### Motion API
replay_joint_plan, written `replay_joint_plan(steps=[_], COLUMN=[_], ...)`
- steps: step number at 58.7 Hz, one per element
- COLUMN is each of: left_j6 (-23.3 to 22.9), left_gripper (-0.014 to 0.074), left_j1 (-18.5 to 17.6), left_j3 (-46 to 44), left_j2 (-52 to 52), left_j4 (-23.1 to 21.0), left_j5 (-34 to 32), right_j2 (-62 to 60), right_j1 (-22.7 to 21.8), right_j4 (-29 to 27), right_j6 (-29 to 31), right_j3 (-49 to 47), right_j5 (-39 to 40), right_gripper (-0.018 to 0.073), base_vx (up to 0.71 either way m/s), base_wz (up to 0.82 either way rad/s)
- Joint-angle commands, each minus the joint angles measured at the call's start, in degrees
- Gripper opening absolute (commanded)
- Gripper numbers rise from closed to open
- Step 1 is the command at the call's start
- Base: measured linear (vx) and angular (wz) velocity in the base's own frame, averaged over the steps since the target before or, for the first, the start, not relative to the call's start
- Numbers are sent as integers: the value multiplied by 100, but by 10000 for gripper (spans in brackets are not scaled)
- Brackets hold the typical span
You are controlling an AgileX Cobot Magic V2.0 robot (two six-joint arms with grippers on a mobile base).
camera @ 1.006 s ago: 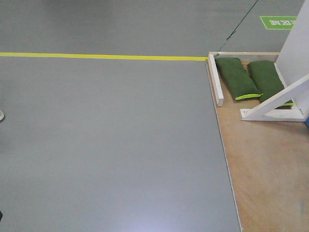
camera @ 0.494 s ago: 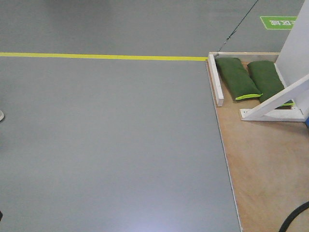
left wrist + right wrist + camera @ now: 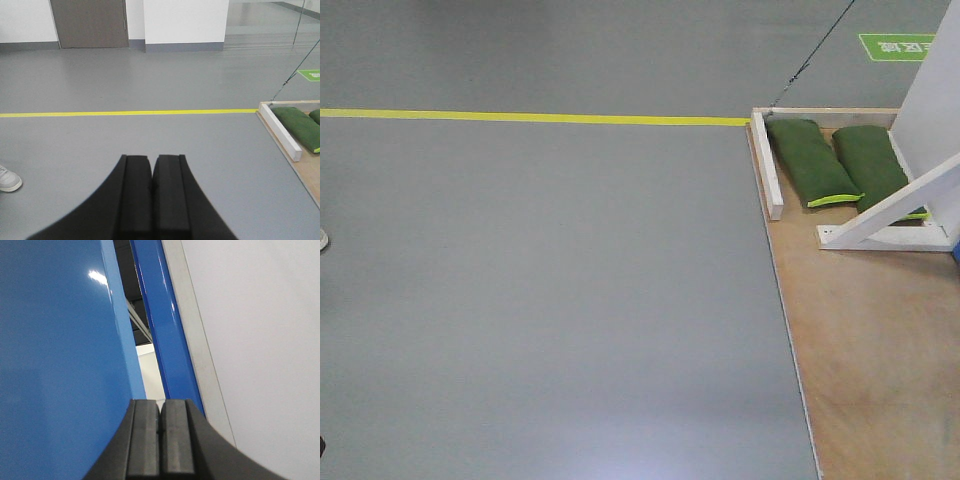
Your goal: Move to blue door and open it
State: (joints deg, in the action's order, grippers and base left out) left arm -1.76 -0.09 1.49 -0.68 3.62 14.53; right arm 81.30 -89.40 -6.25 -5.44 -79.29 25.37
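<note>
Out front, we are no longer seeing the black loop at the platform's corner. At the left wrist, the left gripper is hanging pressed together over bare floor. At the right wrist, the right gripper, closed on nothing, is pointing at the gap beside the door, so we are judging it to be already ajar.

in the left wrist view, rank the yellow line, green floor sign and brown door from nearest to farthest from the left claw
From the left claw:
1. yellow line, straight ahead across the floor
2. green floor sign, beyond the line, far right
3. brown door, in the back wall, to the left
</note>
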Motion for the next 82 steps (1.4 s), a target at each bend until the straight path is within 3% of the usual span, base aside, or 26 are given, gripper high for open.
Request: replay_joint_plan(steps=[1,19,37,49,65,82], left_j6=[-5,-5,-5,-5,-5,-5], left_gripper=[73,73,73,73,73,73], left_j1=[-35,-35,-35,-35,-35,-35], left_j3=[-152,-152,-152,-152,-152,-152], left_j2=[-65,-65,-65,-65,-65,-65], left_j4=[-35,-35,-35,-35,-35,-35], left_j5=[-443,-443,-443,-443,-443,-443], right_j2=[239,1103,1542,2175,2962,3560], right_j1=[-41,-585,-1335,-1351,-1351,-1188], right_j4=[41,41,14,61,56,38], right_j6=[60,61,56,56,56,56], right_j3=[-607,-1541,-1660,-1852,-3059,-4157], right_j5=[405,411,559,880,868,294], right_gripper=[12,12,12,12,12,12], base_vx=[0,0,0,0,0,0], base_wz=[0,0,0,0,0,0])
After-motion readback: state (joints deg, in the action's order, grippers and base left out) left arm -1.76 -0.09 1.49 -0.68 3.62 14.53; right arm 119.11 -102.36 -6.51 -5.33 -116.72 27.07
